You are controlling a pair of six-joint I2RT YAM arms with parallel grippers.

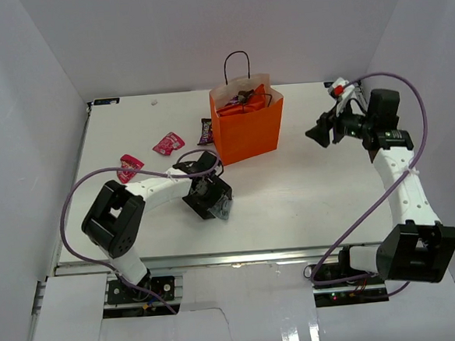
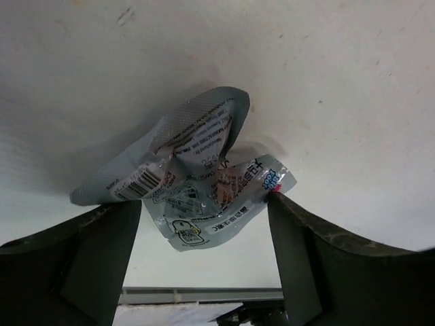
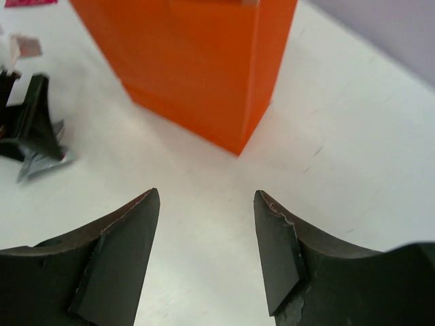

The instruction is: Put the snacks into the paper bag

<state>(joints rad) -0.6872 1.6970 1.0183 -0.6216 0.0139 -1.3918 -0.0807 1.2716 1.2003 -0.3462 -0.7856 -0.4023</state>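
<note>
A crumpled silver wrapper lies on the white table, also visible in the top view. My left gripper is open, its fingers straddling the wrapper and touching its edges; in the top view it sits in front of the orange paper bag. The bag stands upright with packets showing in its mouth. Two pink packets and a dark purple wrapper lie left of the bag. My right gripper is open and empty, hovering right of the bag.
White walls enclose the table on three sides. The right arm's purple cable loops above its wrist. The left arm's cable arcs over the table's left side. The table's near edge is just in front of the left gripper.
</note>
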